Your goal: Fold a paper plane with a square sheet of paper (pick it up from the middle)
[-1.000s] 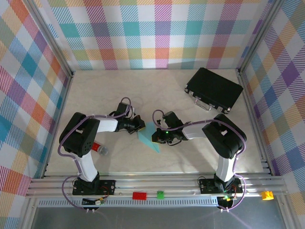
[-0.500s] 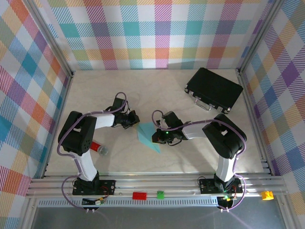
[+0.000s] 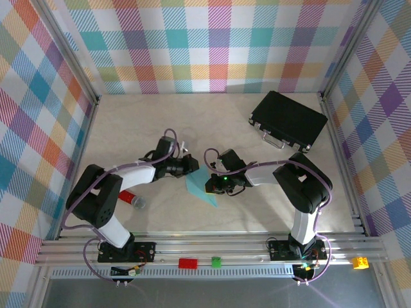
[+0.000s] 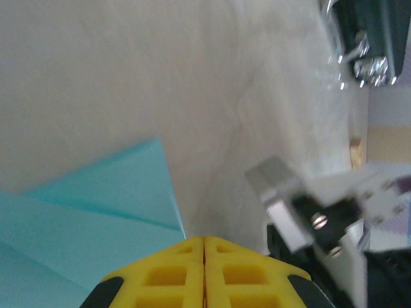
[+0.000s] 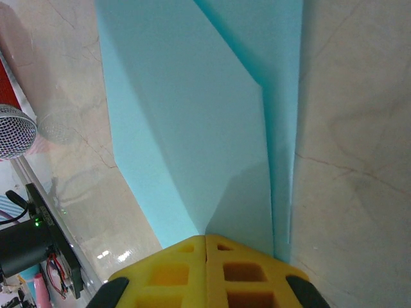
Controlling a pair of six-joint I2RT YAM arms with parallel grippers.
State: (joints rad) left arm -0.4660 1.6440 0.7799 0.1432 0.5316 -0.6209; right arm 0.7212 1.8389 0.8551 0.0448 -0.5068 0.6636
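The light-blue sheet of paper lies folded on the table's middle, a pointed shape with its tip toward the front. Its layered folds show in the right wrist view and the left wrist view. My left gripper is shut, its yellow tips at the paper's upper left edge, with nothing between them. My right gripper is shut too, and its tips rest on the paper's right side, over a crease.
A black case lies at the back right. A red-handled object with a mesh head sits front left, under the left arm. Small red, green and yellow bricks rest on the front rail. Plaid walls enclose the table.
The left gripper drew back to the upper left, then came right again to the paper's upper edge. The right gripper and the paper stayed put.
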